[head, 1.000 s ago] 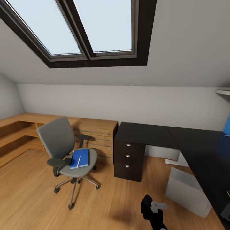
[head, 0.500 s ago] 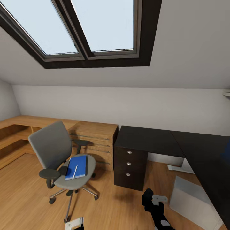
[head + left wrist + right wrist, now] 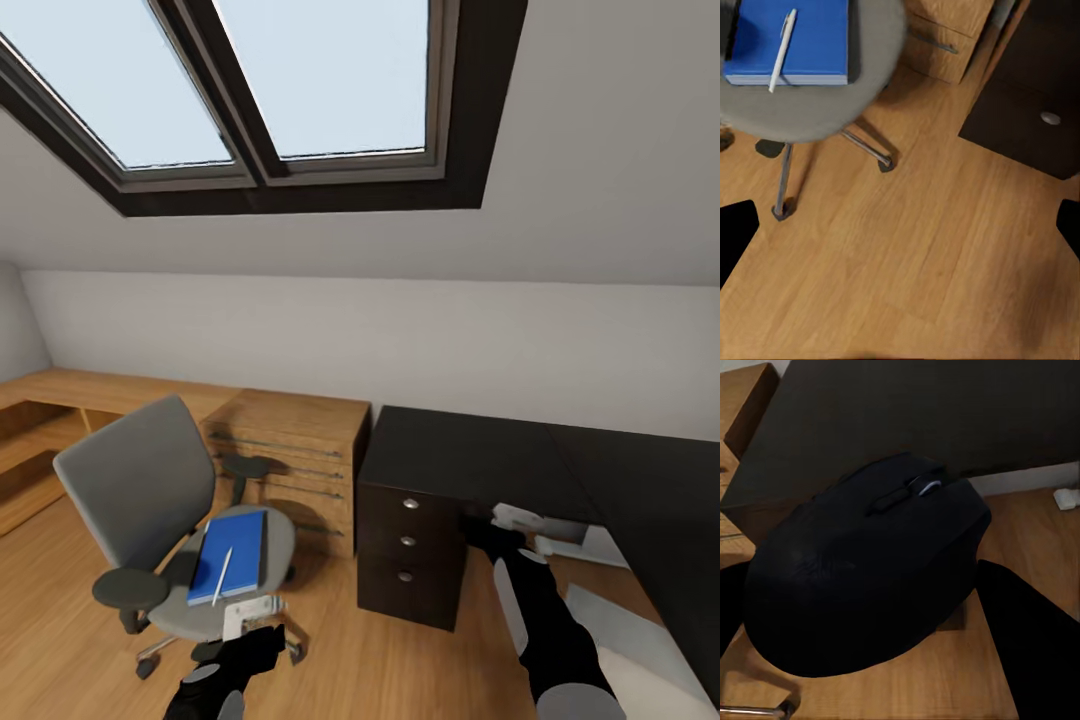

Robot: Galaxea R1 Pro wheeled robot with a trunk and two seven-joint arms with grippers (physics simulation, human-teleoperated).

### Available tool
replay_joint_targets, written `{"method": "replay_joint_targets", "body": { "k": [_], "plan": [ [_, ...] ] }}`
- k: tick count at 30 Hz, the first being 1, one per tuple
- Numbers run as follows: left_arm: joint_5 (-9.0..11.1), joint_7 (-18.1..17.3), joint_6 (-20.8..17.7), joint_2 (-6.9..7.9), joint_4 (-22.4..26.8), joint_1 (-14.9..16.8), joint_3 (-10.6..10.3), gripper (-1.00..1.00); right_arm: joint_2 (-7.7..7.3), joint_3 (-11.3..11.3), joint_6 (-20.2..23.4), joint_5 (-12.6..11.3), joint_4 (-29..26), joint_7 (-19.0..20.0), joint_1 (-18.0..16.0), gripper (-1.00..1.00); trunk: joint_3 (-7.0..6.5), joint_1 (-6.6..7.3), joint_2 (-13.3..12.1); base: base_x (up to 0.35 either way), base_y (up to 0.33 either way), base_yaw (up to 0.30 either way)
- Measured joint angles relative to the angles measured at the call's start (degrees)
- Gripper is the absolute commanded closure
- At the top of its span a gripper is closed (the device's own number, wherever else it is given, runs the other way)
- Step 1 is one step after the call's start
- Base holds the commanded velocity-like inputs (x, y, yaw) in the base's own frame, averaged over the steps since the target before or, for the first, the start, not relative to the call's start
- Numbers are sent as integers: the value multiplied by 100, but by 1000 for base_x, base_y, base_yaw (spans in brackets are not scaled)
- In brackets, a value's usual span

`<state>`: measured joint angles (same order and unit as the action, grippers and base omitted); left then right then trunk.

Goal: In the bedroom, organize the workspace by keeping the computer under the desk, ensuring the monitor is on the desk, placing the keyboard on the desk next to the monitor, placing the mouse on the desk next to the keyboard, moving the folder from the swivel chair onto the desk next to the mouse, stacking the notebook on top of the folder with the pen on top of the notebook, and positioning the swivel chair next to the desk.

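Nearest us, our right gripper grips the mouse before the tabletop edge. Our left gripper hangs open over the floor, beside the chair bearing folder and pen.

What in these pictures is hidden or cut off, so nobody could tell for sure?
- Head view: the desk is cut by the right edge, so what lies farther along cannot be told.
- Head view: the pale box under it is half covered by the right arm.
- Right wrist view: the mouse covers the fingers' contact.
- Left wrist view: the swivel chair back is out of frame.
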<state>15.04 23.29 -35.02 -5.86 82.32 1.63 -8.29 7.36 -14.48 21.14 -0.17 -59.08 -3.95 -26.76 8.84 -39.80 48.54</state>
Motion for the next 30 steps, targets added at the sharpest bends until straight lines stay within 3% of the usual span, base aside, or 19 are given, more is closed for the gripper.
{"method": "replay_joint_targets", "body": {
  "k": [2, 4, 7, 21, 30],
  "plan": [
    [12, -1, -5, 16, 25, 0, -5, -100, 4, 9, -12, -5, 5, 32, 32, 100, -36, 44, -80, 329, 42, 0],
    [9, 48, -1, -13, -385, -1, -291, -100, -2, 31, -17, -1, 3, 97, 50, 100, -72, 88, -160, 329, 6, 0],
    [3, 57, 0, -14, -541, -1, -448, -100, -1, 32, -18, -4, 2, 102, 52, 100, -126, 154, -281, 329, 2, 0],
    [0, 59, 58, -14, -574, -2, -506, -100, 14, 52, -38, 2, 198, 94, 52, 100, -379, 462, -843, 329, 0, 71],
    [4, 57, 61, -14, -550, -2, -512, -100, 11, 100, -54, 5, 346, 103, 51, 100, -379, 460, -847, 119, 0, 272]
  ]
}}
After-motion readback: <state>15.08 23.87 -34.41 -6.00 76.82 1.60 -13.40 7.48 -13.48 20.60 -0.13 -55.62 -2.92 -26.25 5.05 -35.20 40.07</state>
